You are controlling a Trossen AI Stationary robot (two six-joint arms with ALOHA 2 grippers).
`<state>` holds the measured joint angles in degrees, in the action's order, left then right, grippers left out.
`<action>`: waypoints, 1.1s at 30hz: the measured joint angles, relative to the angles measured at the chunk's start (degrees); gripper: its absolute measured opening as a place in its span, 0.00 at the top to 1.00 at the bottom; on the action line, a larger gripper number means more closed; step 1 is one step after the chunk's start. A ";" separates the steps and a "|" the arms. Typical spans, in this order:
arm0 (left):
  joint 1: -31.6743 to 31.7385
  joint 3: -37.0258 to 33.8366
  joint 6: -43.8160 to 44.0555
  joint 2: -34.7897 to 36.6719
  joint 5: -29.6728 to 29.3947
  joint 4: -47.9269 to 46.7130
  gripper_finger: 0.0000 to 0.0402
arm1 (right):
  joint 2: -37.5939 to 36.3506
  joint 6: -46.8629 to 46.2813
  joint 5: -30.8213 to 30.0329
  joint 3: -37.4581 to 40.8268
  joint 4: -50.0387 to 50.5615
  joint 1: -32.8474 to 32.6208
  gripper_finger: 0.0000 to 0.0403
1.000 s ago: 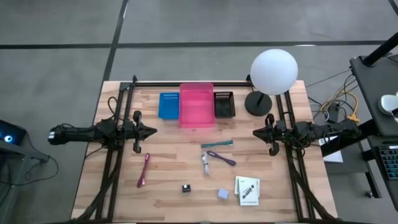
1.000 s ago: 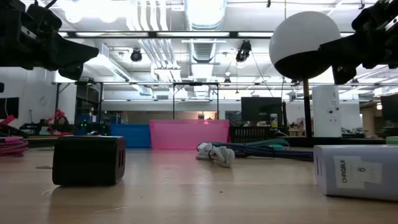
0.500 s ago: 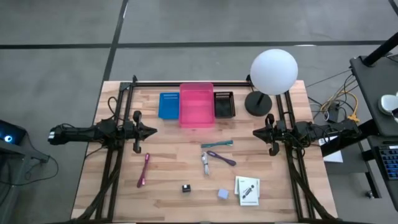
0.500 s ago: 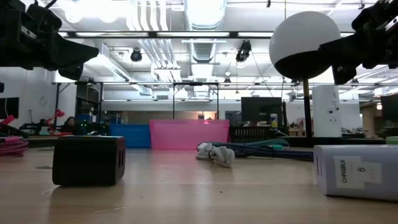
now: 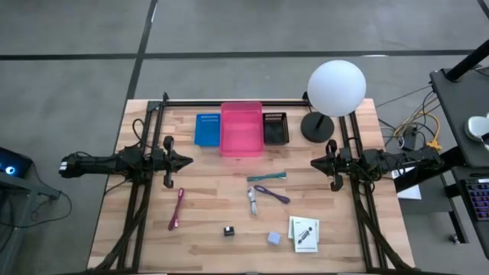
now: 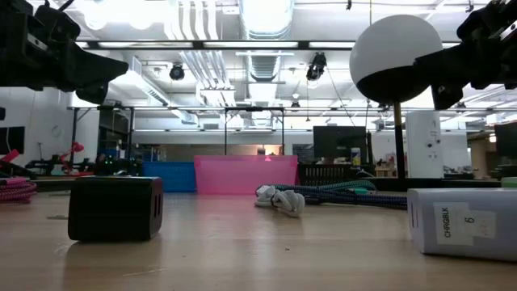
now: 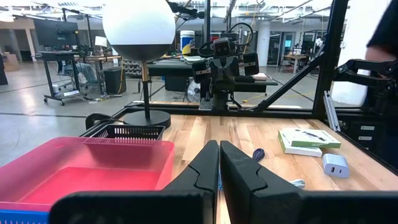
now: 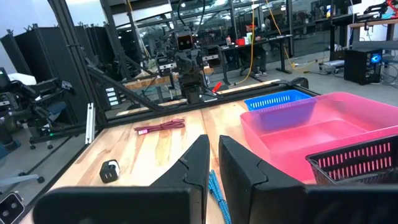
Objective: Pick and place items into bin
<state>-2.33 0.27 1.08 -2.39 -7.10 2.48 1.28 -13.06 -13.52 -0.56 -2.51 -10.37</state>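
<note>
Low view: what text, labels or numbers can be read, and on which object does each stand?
"CHARGER"-like word, blurred and not surely readable, with a "6"-like mark: side of the grey-blue cube.
White card: black mark, print too small to read.
Nothing else legible.

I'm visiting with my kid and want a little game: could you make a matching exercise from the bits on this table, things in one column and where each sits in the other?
Things:
1. magenta strap
2. white card
3. pink bin
4. tiny black cube

Places, seen from above:
A. at the table's far edge, between a blue tray and a black basket
B. near edge, on the right arm's side
C. on the left arm's side, alone
D. near edge, about the middle

Pairs: 1-C, 2-B, 3-A, 4-D
</note>
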 joint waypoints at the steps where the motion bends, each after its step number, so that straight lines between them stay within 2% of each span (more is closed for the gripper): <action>1: 0.00 0.00 0.00 0.00 -0.01 0.02 1.00 | 0.00 0.00 0.00 0.01 0.00 0.00 0.93; 30: 0.00 0.00 0.00 0.02 -0.01 0.00 1.00 | 0.00 -0.08 0.00 0.02 -0.02 0.00 0.93; 33: 0.00 0.00 0.00 0.00 0.01 0.02 1.00 | 0.00 -5.43 0.00 0.00 -0.02 0.00 0.93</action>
<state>-2.33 0.27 1.08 -2.39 -7.09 2.50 1.28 -18.49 -13.52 -0.56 -2.52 -10.37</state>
